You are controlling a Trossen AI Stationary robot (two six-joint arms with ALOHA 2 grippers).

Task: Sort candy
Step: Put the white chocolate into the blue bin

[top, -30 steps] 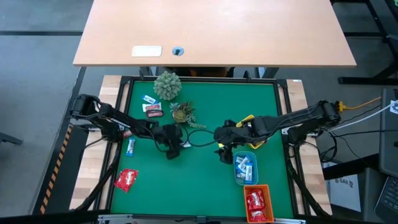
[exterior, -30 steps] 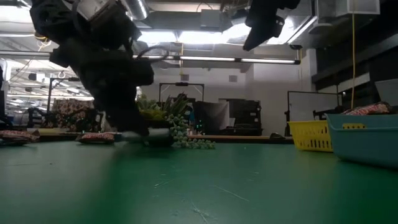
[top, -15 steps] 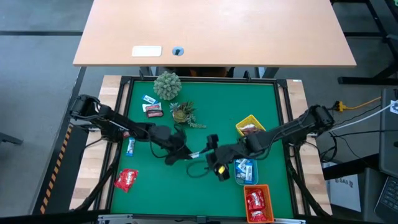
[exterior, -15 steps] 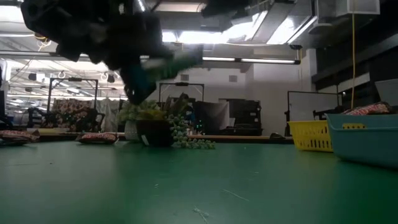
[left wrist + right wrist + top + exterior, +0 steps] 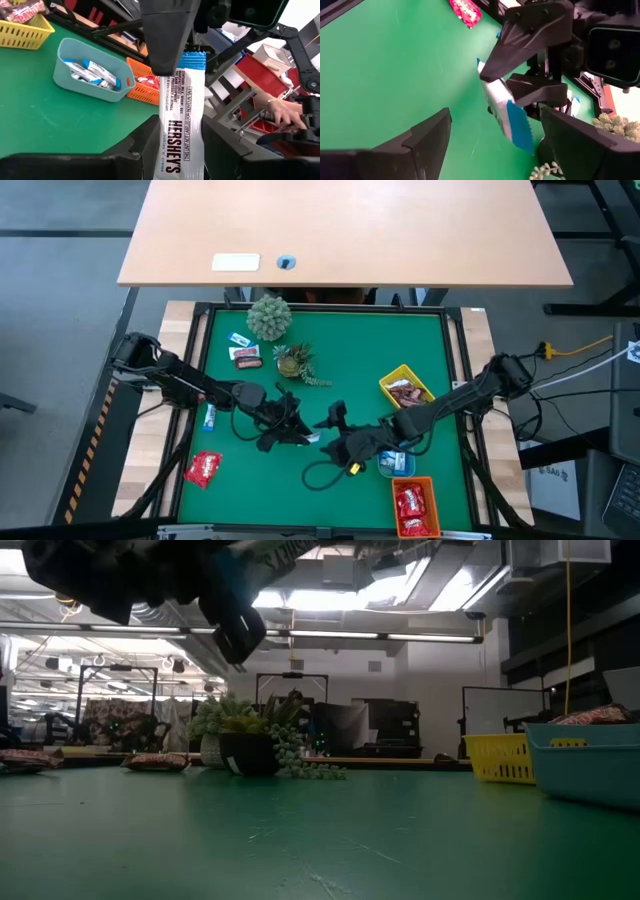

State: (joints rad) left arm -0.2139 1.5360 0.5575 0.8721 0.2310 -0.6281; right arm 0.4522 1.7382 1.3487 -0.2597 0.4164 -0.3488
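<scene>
A blue-and-white Hershey's candy bar [image 5: 180, 110] hangs in the air over the green table's near middle [image 5: 312, 438], with my left gripper [image 5: 182, 137] shut on it. My right gripper [image 5: 495, 120] faces it from the table's right [image 5: 332, 425], fingers wide open. The bar's blue free end [image 5: 519, 131] lies between those fingers. More candy lies at the table's left: a red packet [image 5: 203, 469], blue-and-white pieces [image 5: 210, 416] and a brown bar [image 5: 246, 356]. My left gripper pinches the bar's white lettered end [image 5: 176, 162] between its two fingers. The fingers reach about level from the table's left and lie across the bar, which sticks out past them, clear of the table. Whether my right gripper's finger [image 5: 165, 35] touches the free end, I cannot tell.
At the near right stand a blue tray [image 5: 393, 462] of blue-and-white candy, a yellow tray [image 5: 405, 388] of brown bars and an orange tray [image 5: 413, 505] of red packets. Two small plants [image 5: 269, 316] [image 5: 293, 362] stand at the far left. A person's hand [image 5: 285, 110] shows beyond the table.
My left gripper has risen from the table with the bar and tipped from pointing down to about level. My right gripper has swung from beside the blue tray toward the table's left, rolling as it went, and now faces the bar's free end.
</scene>
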